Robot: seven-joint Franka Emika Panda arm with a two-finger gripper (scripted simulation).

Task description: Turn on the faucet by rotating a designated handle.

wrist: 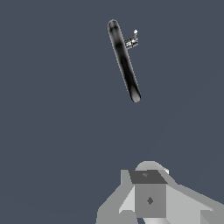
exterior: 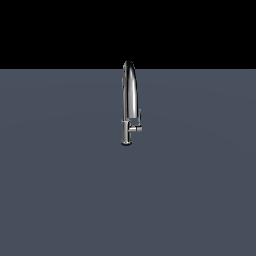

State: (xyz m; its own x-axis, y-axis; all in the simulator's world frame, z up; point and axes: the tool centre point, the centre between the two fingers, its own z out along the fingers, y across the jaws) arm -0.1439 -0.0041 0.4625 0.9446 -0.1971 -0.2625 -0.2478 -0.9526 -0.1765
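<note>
The faucet (exterior: 129,100) stands upright in the middle of the exterior view, a slim chrome tap with a high arched spout and a short base. Its handle (exterior: 138,121) is a thin lever on a short stub sticking out low on the body toward the exterior view's right. In the wrist view the faucet (wrist: 124,61) is seen from above as a dark slanted bar, with the handle (wrist: 132,40) beside one end. My gripper (wrist: 148,183) shows only in the wrist view, well apart from the faucet and touching nothing. Its fingers overlap, so any gap between them is hidden.
A flat blue-grey floor (exterior: 60,190) spreads all around the faucet, with a black background behind it. No arm shows in the exterior view.
</note>
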